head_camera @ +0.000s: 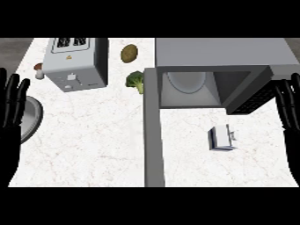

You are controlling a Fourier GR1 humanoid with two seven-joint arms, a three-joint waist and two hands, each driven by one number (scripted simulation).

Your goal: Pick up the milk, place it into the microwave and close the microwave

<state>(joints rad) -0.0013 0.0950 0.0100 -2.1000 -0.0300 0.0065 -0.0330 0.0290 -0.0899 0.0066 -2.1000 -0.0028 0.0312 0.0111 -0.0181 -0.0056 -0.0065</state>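
Both hands are resting open at the counter's edges while the milk is lying untouched in front of the open microwave.

The milk [221,138], a small carton, is lying on the white marble counter [93,145] just below the microwave [220,55], nothing touching it. The microwave's door [153,132] is standing wide open, swung out toward the viewer and running down the middle of the counter, so the cavity with its round plate [186,81] is showing. The left hand [1,114] is sitting at the left edge with fingers straight and up, partly over a metal bowl [31,119]; the right hand [298,110] is doing the same at the right edge, holding nothing. Further back, a toaster [77,63], a mushroom [39,70], a potato [129,53] and a broccoli floret [135,81] are sitting left of the microwave.
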